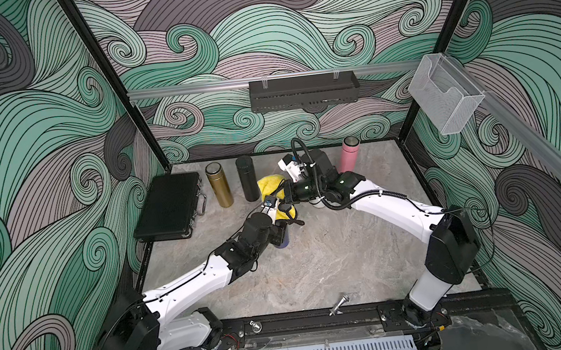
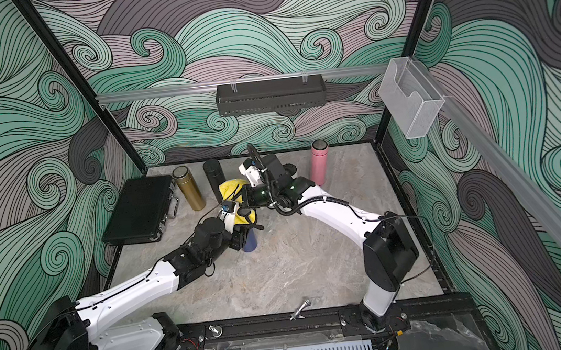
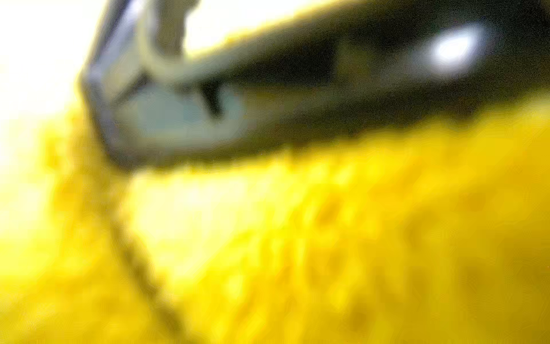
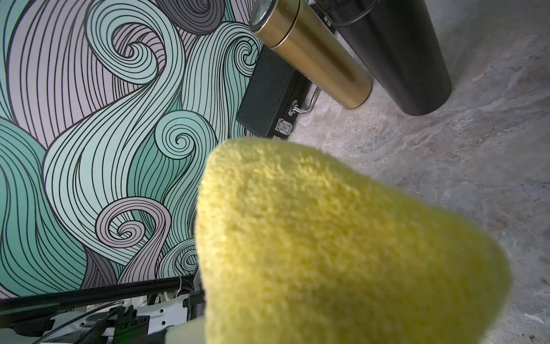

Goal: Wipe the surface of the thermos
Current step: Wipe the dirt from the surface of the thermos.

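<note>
- Left gripper (image 1: 287, 230) is clamped around the blue thermos (image 1: 285, 243), which stands upright mid-table (image 1: 317, 261).
- Yellow cloth (image 1: 267, 186) drapes over the thermos top.
- Right gripper (image 1: 287, 203) is pinched tight on the cloth.
- Behind: case (image 1: 167, 205), gold flask (image 1: 220, 186), black flask (image 1: 247, 179), pink flask (image 1: 349, 157).

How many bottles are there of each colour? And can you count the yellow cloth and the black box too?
gold thermos: 1
black thermos: 1
pink thermos: 1
blue thermos: 1
yellow cloth: 1
black case: 1
Total that shows clearly: 6 (4 thermoses, 1 cloth, 1 case)
</note>
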### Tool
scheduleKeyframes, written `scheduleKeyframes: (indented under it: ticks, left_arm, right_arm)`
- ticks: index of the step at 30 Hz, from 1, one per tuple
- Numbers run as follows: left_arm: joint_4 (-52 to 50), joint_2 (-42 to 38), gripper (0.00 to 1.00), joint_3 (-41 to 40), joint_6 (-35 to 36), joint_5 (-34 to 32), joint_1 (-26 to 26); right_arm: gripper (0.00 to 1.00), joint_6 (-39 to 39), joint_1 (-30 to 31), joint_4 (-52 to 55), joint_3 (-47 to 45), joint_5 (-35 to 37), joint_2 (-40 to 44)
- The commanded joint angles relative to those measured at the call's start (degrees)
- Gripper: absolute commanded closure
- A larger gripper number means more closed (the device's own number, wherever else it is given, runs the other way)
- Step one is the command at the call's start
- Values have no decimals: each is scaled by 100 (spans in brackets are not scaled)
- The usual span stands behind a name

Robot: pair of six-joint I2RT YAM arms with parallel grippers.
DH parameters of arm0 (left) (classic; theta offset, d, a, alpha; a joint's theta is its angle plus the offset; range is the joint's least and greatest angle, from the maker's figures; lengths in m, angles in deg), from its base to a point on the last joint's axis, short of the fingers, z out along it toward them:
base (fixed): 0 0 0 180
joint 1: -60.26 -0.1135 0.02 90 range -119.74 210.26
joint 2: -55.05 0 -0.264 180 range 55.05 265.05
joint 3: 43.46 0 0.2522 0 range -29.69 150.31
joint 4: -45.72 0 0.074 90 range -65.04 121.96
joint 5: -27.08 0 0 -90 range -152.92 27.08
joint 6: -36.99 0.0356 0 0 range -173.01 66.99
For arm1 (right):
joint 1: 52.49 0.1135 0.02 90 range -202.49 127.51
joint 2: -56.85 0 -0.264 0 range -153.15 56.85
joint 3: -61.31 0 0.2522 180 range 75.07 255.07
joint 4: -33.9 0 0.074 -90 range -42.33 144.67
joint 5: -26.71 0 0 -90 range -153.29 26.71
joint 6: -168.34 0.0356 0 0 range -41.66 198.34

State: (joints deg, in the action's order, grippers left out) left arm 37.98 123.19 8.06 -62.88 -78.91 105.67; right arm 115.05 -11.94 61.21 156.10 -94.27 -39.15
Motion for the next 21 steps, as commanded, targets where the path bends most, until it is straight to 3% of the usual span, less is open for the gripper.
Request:
scheduleKeyframes:
  ticks: [1, 6, 13, 18, 21]
  left_arm:
    - [347, 53, 53, 107, 4, 15, -6]
    - [349, 77, 41, 135, -15, -98, -6]
    - [318, 114, 40, 192, -41, -172, -6]
    - [294, 130, 66, 232, -68, -142, -6]
    - [265, 78, 75, 221, -61, -106, -5]
  right_arm:
    - [100, 87, 66, -107, -314, -130, 387]
    - [100, 144, 80, 25, -1018, 65, 1149]
    - [100, 146, -101, 189, -1523, 338, 1930]
    - [100, 154, -390, 238, -1785, 590, 2408]
    - [100, 149, -555, 299, -1913, 761, 2666]
